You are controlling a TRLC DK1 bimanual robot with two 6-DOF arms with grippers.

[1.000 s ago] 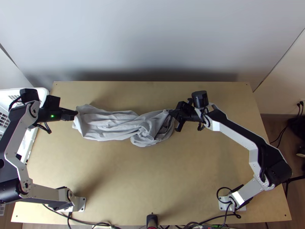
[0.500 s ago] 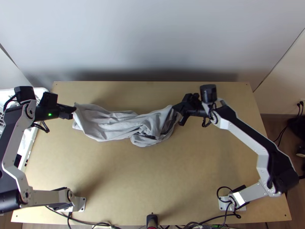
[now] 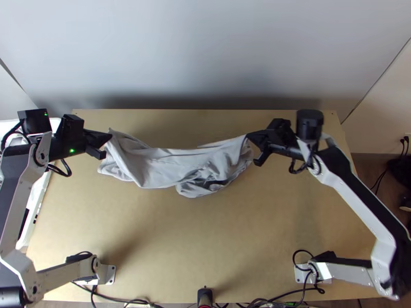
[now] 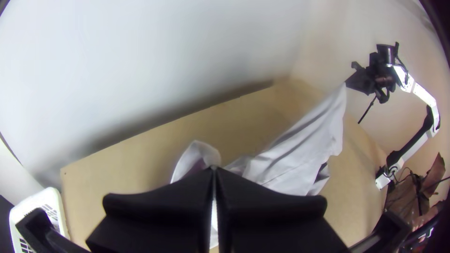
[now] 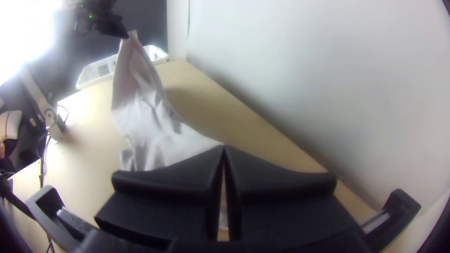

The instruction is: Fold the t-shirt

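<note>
Grey cloth t-shirt [image 3: 172, 165] near wooden table [image 3: 195, 236] far edge | black left gripper [image 3: 109, 137], black right gripper [image 3: 249, 136] pinching opposite ends | probably light, limp; hold corners

Angular silver-grey links [image 3: 16, 213] meet black joints [image 3: 10, 296], with looping black cables [image 3: 67, 167] and tiny green lights [image 3: 72, 150].

T-shirt [image 3: 167, 169]: soft matt cloth, thin-looking, surface rumpled into creases. Desk [image 3: 169, 246]: pale wood, smooth, low satin sheen. Left end effector [image 3: 110, 136] and right end effector [image 3: 248, 136]: matt black, smooth faces, plastic or rubber look. Arm links [image 3: 354, 203]: silver-grey metal, smooth, softly shiny. Basket [image 4: 33, 200]: white plastic, smooth, slotted. Wall [image 3: 205, 51]: smooth, pale, faint sheen. Cables [image 3: 118, 299]: black, rubbery-looking.
</note>
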